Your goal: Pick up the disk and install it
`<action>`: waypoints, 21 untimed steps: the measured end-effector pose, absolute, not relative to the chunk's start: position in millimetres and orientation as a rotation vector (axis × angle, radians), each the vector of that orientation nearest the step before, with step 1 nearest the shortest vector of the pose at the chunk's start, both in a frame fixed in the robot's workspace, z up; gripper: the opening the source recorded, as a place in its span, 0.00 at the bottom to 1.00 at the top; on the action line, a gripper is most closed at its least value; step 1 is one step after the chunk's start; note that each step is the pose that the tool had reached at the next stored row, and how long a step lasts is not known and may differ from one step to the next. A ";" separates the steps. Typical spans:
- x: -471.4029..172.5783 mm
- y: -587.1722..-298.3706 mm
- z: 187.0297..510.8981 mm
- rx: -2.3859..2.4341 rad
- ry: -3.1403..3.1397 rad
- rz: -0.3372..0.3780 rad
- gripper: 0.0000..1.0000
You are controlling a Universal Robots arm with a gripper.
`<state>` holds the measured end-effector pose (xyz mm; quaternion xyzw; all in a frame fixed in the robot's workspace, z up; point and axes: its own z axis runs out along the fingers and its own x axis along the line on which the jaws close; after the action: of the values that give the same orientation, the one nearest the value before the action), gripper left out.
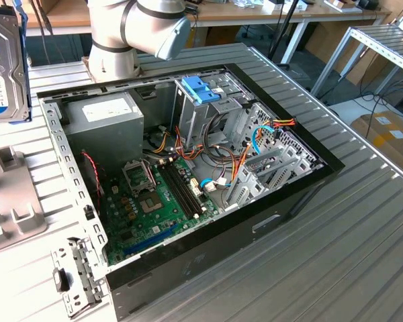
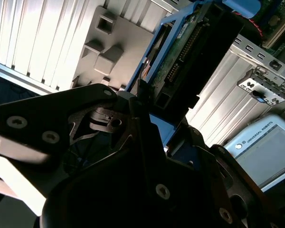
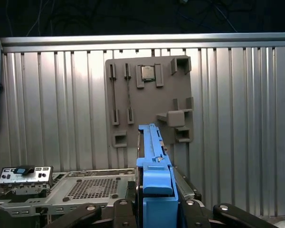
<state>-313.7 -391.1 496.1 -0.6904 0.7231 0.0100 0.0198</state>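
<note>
Ribbed aluminium tabletop [image 3: 52, 104] carries the whole setup, with workbenches and a shelf rack behind it in the exterior view. At the foot of the first wrist view the gripper [image 3: 156, 206] is pinched onto the disk [image 3: 154, 166]. Its black fingers [image 3: 186, 205] press against both sides of the bright blue carrier, and the blue tab end sits between them. The disk stands on edge, pointing away from the gripper and lifted clear of the surface. In the exterior view it hangs upright at the exterior view's left edge with its labelled face toward the camera, and in the second wrist view its dark body and connector edge show inside the blue frame. Straight beyond the held disk lies a grey parts tray [image 3: 149, 102] with moulded slots and blocks, not touching the drive. Beside the gripper is the open computer case [image 1: 269, 218], where a perforated metal panel [image 3: 95, 187] shows close to the fingers. A small metal port plate [image 3: 26, 175] lies on the table just outside the case. Farther off, inside the case, are the grey power-supply box [image 1: 104, 124], the green motherboard [image 1: 154, 208] and a light-blue latch block [image 1: 200, 89] on top of the drive cage. The robot arm [image 1: 138, 30] rises from behind the case.
</note>
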 end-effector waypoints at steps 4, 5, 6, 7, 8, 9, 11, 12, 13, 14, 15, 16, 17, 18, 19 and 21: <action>-312.0 -393.0 496.0 -2.142 2.243 0.031 0.37; -311.4 -393.7 496.0 -2.142 2.243 0.031 0.37; -310.5 -394.7 496.0 -2.142 2.243 0.031 0.37; -309.6 -395.5 496.0 -2.142 2.243 0.031 0.37; -308.9 -396.2 496.0 -2.142 2.243 0.031 0.37; -308.4 -396.7 496.0 -2.142 2.243 0.031 0.37; -307.3 -397.9 496.0 -2.142 2.243 0.031 0.37; -306.7 -398.4 496.0 -2.142 2.243 0.031 0.37; -306.0 -399.0 495.9 -2.142 2.243 0.031 0.37; -305.4 -399.4 495.9 -2.142 2.243 0.031 0.37; -304.9 -399.9 496.0 -2.142 2.243 0.031 0.37; -304.4 -400.4 495.9 -2.142 2.243 0.031 0.37; -303.9 -400.8 495.9 -2.142 2.243 0.031 0.37; -303.3 -401.2 495.9 -2.142 2.243 0.031 0.37; -302.7 -401.7 495.9 -2.142 2.243 0.031 0.37; -301.7 -402.6 495.8 -2.142 2.243 0.031 0.37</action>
<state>-301.7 -402.6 495.8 -0.6905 0.7230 0.0101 0.0197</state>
